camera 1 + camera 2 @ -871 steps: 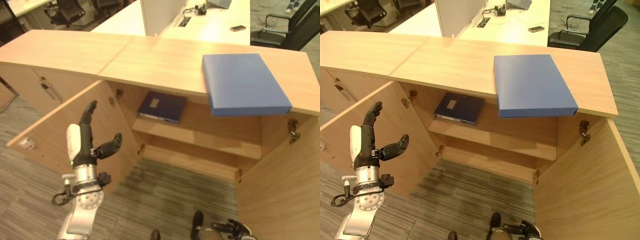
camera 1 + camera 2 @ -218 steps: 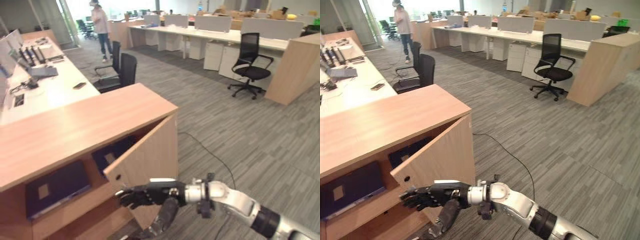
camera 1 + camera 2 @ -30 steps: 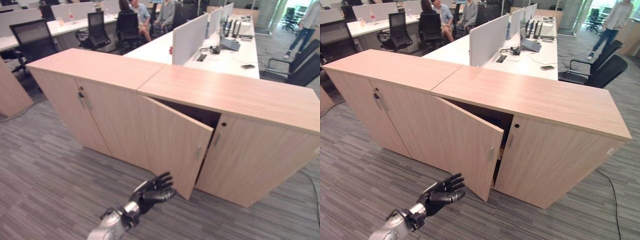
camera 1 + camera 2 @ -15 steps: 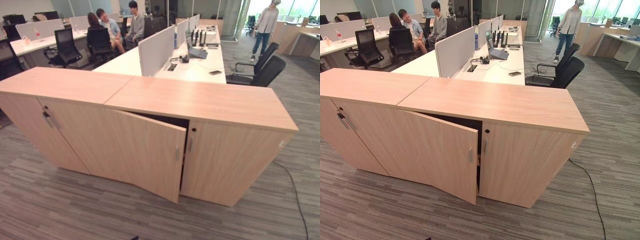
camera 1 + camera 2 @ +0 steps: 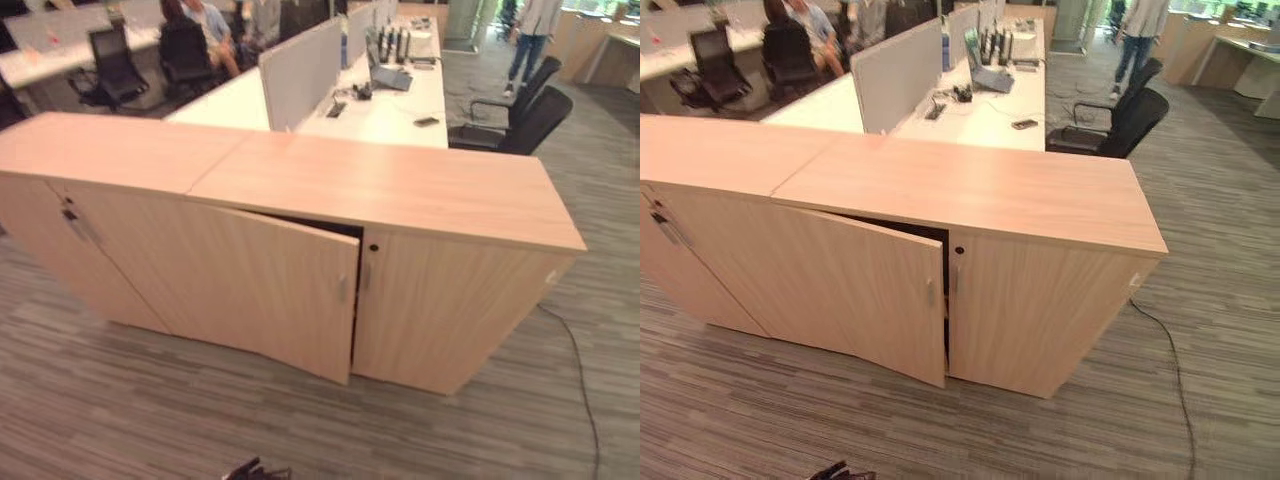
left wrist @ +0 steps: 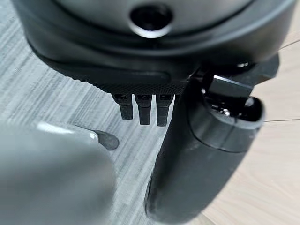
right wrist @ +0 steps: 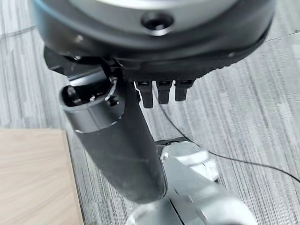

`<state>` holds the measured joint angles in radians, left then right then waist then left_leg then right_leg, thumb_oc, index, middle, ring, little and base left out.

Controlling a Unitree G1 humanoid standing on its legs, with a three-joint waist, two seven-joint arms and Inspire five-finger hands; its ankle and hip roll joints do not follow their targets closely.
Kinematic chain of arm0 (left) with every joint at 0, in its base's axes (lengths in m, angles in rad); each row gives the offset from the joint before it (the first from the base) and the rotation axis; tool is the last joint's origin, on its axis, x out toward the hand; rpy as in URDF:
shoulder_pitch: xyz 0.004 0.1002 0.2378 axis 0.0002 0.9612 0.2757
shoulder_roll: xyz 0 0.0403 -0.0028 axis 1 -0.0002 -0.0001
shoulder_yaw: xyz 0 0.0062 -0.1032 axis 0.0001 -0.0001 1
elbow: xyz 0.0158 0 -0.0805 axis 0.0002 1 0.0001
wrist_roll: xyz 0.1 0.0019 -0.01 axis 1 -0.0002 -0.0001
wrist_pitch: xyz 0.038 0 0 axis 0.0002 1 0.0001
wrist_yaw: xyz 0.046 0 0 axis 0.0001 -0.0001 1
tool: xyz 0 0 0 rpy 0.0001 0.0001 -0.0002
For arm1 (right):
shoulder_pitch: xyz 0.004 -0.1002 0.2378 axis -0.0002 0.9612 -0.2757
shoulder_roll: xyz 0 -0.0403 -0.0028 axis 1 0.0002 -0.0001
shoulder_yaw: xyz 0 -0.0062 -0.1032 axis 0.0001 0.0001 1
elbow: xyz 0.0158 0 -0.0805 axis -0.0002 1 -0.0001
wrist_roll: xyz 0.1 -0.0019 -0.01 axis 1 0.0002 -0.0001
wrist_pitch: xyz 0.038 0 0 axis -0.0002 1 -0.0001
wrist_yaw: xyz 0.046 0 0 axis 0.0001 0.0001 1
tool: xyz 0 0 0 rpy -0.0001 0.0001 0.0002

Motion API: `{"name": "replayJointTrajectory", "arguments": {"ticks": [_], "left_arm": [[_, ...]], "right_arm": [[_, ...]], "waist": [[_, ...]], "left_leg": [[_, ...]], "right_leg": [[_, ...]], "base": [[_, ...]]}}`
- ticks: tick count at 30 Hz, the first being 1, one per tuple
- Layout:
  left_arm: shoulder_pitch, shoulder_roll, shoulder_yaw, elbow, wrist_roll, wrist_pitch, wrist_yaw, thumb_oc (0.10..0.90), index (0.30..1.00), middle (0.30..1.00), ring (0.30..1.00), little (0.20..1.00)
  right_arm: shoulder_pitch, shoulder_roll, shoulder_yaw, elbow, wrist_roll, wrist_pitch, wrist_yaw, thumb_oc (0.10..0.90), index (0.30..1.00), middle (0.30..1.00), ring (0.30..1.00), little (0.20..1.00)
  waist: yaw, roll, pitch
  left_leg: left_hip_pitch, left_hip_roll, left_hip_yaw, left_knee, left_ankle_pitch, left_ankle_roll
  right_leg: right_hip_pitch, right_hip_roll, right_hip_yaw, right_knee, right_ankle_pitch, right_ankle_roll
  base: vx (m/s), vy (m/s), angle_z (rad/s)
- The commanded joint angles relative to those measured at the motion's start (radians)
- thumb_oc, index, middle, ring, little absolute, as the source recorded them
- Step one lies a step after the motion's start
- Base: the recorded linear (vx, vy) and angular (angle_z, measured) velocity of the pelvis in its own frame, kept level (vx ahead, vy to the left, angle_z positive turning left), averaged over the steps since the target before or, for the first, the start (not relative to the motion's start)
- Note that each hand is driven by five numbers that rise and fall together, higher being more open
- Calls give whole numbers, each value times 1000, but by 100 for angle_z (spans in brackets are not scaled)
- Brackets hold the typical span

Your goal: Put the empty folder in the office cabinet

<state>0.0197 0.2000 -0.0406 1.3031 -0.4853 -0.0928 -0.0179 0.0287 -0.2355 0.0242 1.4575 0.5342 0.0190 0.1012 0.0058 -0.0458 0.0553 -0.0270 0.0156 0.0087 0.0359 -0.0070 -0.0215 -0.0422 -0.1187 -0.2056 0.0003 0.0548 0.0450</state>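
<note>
Since half a second ago the left door (image 5: pixel 270 290) has swung nearer to shut and stands just ajar, its free edge next to the closed right door (image 5: pixel 450 310). No folder shows; the office cabinet (image 5: pixel 400 190) hides its shelves, top bare. Both arms hang low over the grey carpet (image 5: pixel 1090 430). Left hand (image 6: pixel 187 168) and right hand (image 7: pixel 122 150) are relaxed, fingers straight, thumbs out, holding nothing. Beyond, a white desk (image 5: pixel 980 115) and 2 black chairs (image 5: pixel 1120 125).

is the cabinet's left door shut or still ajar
Ajar: the left door swings out at its free edge, with a dark gap beside the shut right door.
</note>
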Motion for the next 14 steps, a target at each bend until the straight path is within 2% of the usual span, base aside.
{"name": "replayJointTrajectory", "arguments": {"ticks": [1,2,4,11,14], "left_arm": [[5,-5,27,23,-54,-29,-50,800,900,900,900,900],[15,-5,26,37,-43,-26,-59,800,900,900,900,900],[16,-7,14,41,-18,-29,-57,800,900,900,900,900],[7,-17,-20,31,23,-36,-48,800,900,900,900,900],[-1,-26,-64,19,60,-40,-47,800,900,900,900,900]], "right_arm": [[-39,-24,3,37,22,-15,9,800,900,900,900,900],[-35,-26,-1,37,12,-13,12,800,900,900,900,900],[-36,-25,-1,39,1,-13,12,800,900,900,900,900],[-35,-11,13,53,-37,-4,5,800,900,900,900,900],[-34,-6,29,54,-52,-2,3,800,900,900,900,900]], "waist": [[12,10,-29],[2,19,-54],[-4,28,-70],[-14,32,-91],[-21,34,-98]], "left_leg": [[-38,15,-23,-28,40,-54],[-4,15,-2,-86,53,-52],[14,12,9,-122,60,-48],[34,5,28,-123,41,-38],[46,1,34,-123,29,-34]], "right_leg": [[112,71,-40,-54,-108,13],[115,70,-38,-71,-99,19],[112,69,-31,-84,-91,25],[123,59,-21,-88,-89,37],[129,53,-14,-88,-86,44]], "base": [[126,134,-26],[108,123,-13],[53,90,-6],[23,47,-4],[9,15,0]]}}
